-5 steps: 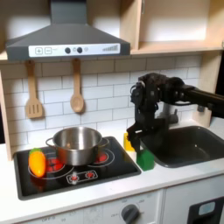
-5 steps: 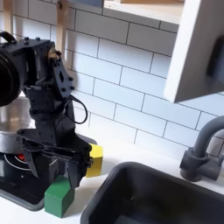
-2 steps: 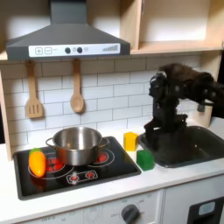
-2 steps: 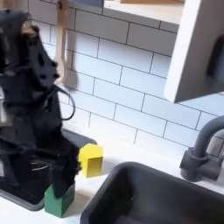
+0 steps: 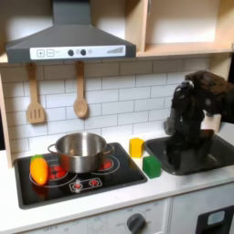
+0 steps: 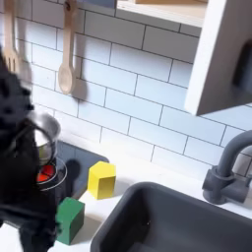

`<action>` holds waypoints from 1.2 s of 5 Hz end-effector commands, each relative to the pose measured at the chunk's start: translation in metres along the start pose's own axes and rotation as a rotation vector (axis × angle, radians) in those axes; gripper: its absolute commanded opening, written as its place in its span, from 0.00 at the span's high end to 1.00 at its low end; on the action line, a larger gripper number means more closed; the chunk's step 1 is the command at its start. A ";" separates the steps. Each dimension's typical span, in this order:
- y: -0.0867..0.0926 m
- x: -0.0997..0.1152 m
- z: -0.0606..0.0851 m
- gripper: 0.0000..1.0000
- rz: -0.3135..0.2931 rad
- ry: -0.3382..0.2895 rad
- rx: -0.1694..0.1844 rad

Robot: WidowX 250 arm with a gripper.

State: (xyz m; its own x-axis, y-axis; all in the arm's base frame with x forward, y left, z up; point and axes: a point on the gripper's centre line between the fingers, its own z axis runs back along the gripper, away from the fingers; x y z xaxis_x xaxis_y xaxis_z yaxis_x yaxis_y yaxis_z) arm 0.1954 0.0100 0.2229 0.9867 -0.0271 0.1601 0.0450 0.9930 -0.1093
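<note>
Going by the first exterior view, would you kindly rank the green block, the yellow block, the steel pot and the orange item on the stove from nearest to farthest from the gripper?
The gripper hangs toward the counter's front.
1. Green block, on the counter at the stove's right edge; the yellow block behind it comes next.
2. Steel pot, on the stove.
3. Orange item, on the stove's left side.

The black WidowX arm stands at the first exterior view's right, its upper links folded high and its wrist pointing straight down. The black gripper hangs low at the arm's foot; blur hides whether its jaws are parted or closed. In the second exterior view the arm is a dark, blurred mass along the left edge.
</note>
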 end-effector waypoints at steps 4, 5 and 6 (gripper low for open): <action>-0.004 -0.018 0.004 0.00 -0.003 -0.015 0.005; -0.004 -0.019 0.003 0.00 -0.004 -0.013 0.003; -0.004 -0.019 0.003 0.00 -0.004 -0.013 0.004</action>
State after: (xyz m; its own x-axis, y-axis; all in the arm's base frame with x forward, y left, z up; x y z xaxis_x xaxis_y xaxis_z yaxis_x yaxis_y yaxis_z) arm 0.1763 0.0071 0.2235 0.9844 -0.0283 0.1736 0.0473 0.9932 -0.1062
